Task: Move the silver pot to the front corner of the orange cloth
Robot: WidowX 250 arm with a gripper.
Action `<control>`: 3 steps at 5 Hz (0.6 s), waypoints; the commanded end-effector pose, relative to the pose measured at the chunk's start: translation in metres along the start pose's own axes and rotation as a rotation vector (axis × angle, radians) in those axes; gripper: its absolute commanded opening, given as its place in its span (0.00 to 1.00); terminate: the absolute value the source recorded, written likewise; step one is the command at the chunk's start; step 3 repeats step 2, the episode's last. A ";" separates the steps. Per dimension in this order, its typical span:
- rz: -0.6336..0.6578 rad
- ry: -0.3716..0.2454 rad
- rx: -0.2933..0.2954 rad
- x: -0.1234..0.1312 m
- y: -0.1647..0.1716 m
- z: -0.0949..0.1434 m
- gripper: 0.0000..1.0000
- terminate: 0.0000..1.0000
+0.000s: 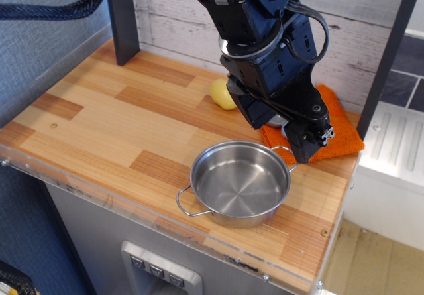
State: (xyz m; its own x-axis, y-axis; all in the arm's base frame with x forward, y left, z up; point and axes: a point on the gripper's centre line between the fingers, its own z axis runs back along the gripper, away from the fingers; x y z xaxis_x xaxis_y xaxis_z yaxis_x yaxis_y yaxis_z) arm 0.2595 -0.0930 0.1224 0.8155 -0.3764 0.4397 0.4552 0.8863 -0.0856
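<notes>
The tool (306, 142) hides much of the orange cloth (338, 126) and part of a yellow object (222, 93); its jaws are indistinguishable.

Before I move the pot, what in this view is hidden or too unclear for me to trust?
- Orange cloth: much of it is covered by the arm; only the right part and front edge show.
- Gripper: seen from behind, so whether its jaws are open cannot be told.
- Yellow object: partly behind the arm, identity unclear.
- Silver pot: far handle tucked under the gripper; contact unclear.
</notes>
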 end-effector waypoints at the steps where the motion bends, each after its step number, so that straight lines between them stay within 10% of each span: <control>1: -0.006 -0.045 0.008 0.007 0.005 0.018 1.00 0.00; 2: -0.006 -0.045 0.008 0.007 0.005 0.018 1.00 1.00; 3: -0.006 -0.045 0.008 0.007 0.005 0.018 1.00 1.00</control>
